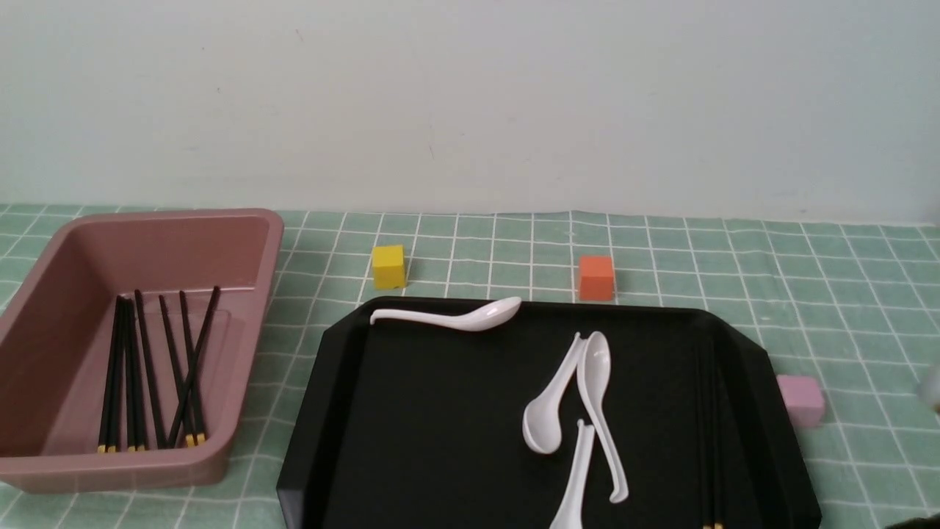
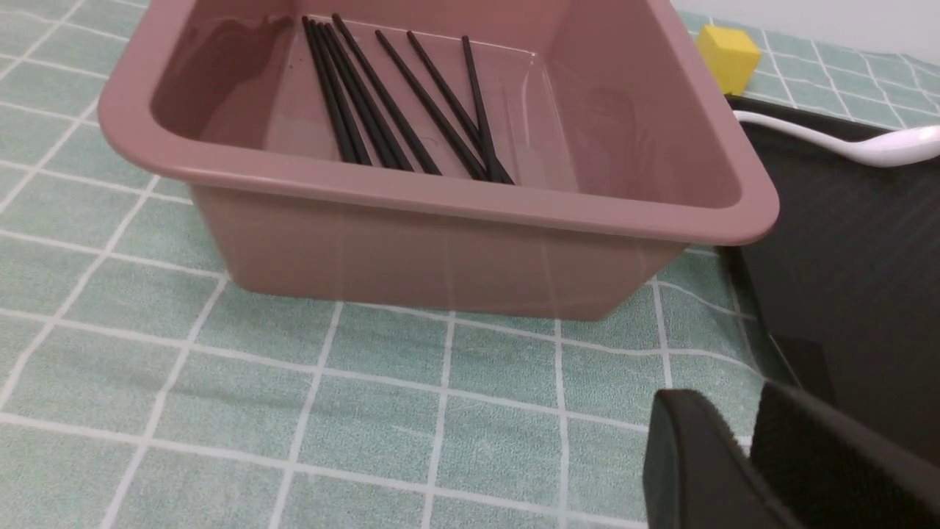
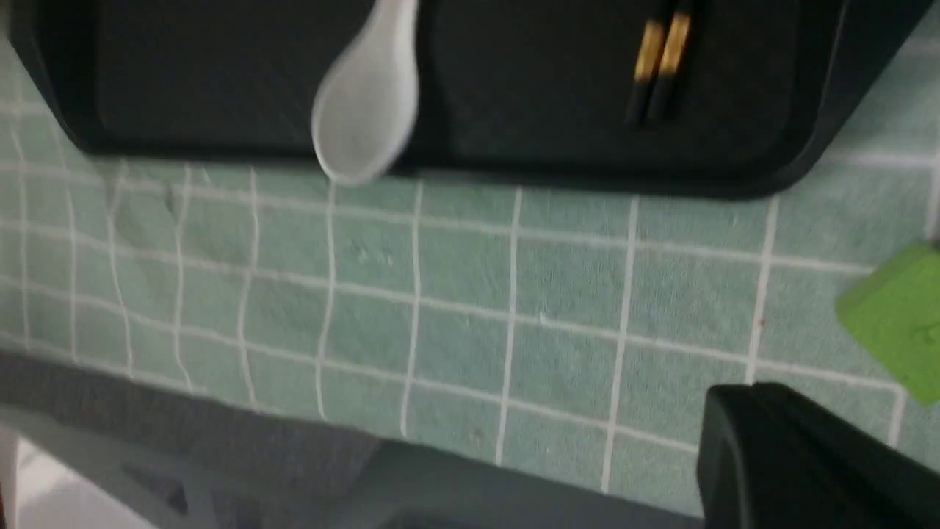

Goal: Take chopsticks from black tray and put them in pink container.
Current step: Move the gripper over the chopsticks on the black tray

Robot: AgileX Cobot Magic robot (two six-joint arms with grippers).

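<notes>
The black tray (image 1: 440,411) lies in the middle and right of the table. A pair of black chopsticks (image 1: 707,441) rests along its right side, gold tips (image 3: 661,51) toward the near rim. To the left stands the pink container (image 1: 242,242), holding several more chopsticks (image 1: 147,375). My left gripper (image 2: 749,411) hovers partly open and empty over the cloth in front of the container (image 2: 440,198), beside the tray's left edge. My right gripper (image 3: 742,400) is shut and empty over the cloth near the tray's (image 3: 220,73) front rim. Neither gripper shows in the front view.
Several white spoons (image 1: 587,389) lie on the tray, one (image 1: 455,317) by its far rim and one (image 3: 367,110) overhanging the near rim. Yellow (image 1: 388,266) and orange (image 1: 595,277) cubes stand behind the tray, a pale pink cube (image 1: 800,397) to its right. A green block (image 3: 896,323) lies near my right gripper.
</notes>
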